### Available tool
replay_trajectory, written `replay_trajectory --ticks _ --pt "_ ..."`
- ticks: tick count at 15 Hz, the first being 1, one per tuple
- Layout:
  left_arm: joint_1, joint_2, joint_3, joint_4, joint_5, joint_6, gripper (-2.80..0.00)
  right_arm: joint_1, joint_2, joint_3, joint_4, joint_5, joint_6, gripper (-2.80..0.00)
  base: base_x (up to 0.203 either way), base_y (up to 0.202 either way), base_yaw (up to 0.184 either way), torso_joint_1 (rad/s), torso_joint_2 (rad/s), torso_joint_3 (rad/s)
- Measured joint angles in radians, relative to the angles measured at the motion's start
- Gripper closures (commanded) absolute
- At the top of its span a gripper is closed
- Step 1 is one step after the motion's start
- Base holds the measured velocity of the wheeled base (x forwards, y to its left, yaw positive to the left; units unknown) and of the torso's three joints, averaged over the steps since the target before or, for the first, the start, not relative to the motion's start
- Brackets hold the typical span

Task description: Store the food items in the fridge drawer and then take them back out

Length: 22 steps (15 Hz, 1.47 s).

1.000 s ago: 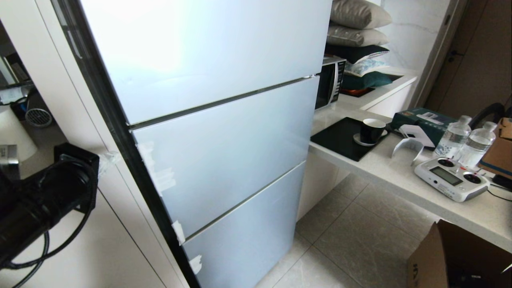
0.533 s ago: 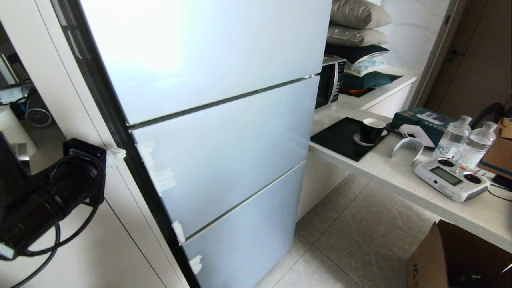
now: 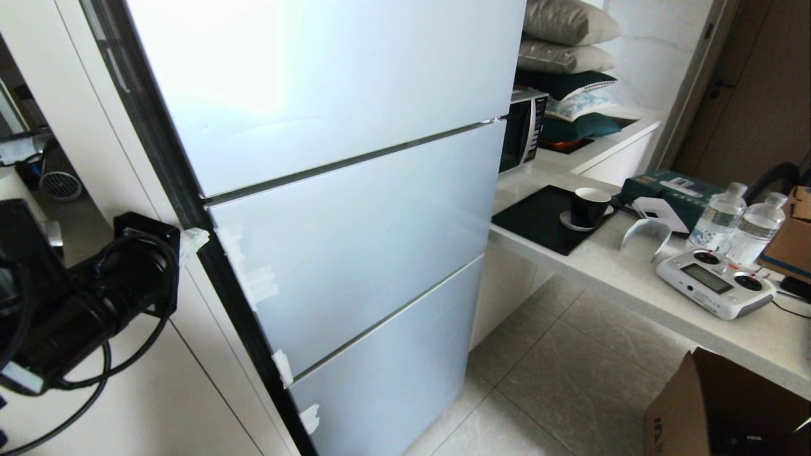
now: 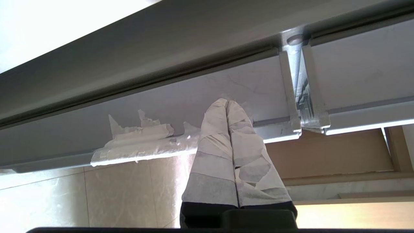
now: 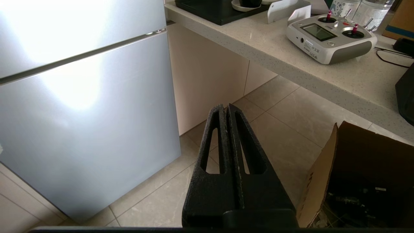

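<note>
Pale blue-white gloss: the fridge (image 3: 355, 209) fills the head view, all three door panels flush, so the fridge drawer is hidden behind them and no food items show anywhere. Left gripper (image 4: 226, 104), at about 9 o'clock in the head view, has its tape-wrapped fingers (image 4: 212, 155) pressed together, holding nothing, tips at the fridge's black side edge (image 3: 209, 266) next to a torn tape scrap (image 4: 142, 144) and close to the seam between two panels. Likely reason: pinched tips make a thin wedge to slip behind the door edge and lever it open; contact can't be confirmed. Right gripper (image 5: 227, 106) is parked low, black fingers closed and empty, pointing at floor tiles (image 5: 281, 136) between the fridge's lower panel and a cardboard box (image 5: 355, 174). Counter (image 3: 633, 278) at 3 o'clock carries water bottles (image 3: 738, 218) and a remote controller (image 3: 716, 282). Task barely started.
</note>
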Motion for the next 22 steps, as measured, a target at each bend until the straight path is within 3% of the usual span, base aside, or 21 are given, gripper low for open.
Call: replay_trajectory --ticks 12,22 --pt "-0.029 0.051 -0.009 -0.034 0.007 0.008 0.00 0.000 0.000 0.000 0.001 0.000 0.000 0.00 0.000 0.000 0.000 0.000 0.00 0.000" --pt "-0.155 0.043 0.048 -0.026 0.032 0.013 0.00 0.000 0.000 0.000 0.001 0.000 0.001 0.00 0.000 0.000 0.000 0.000 0.00 0.000"
